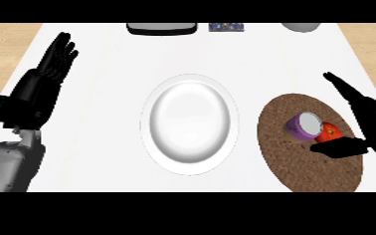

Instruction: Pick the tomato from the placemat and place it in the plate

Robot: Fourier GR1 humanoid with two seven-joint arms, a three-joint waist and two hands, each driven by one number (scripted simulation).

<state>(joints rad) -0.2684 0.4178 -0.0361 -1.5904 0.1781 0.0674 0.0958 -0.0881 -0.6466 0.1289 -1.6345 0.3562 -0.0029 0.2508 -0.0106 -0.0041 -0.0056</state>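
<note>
We've got the tomato [328,131] on the brown placemat [294,169], touching a purple cup [305,126] on its left, w/ our right hand [351,129] around it: fingers straight & apart above, thumb below, not closed yet. Tomato sits just left of the palm, in the gap btwn thumb & fingers. Plate [189,82] lies well to the left; left hand [46,79] rests open at the left edge, so right is nearer.

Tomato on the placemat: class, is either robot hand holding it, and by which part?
Not held yet. The right robot hand is open around the tomato, thumb below, fingers above, not closed.
</note>
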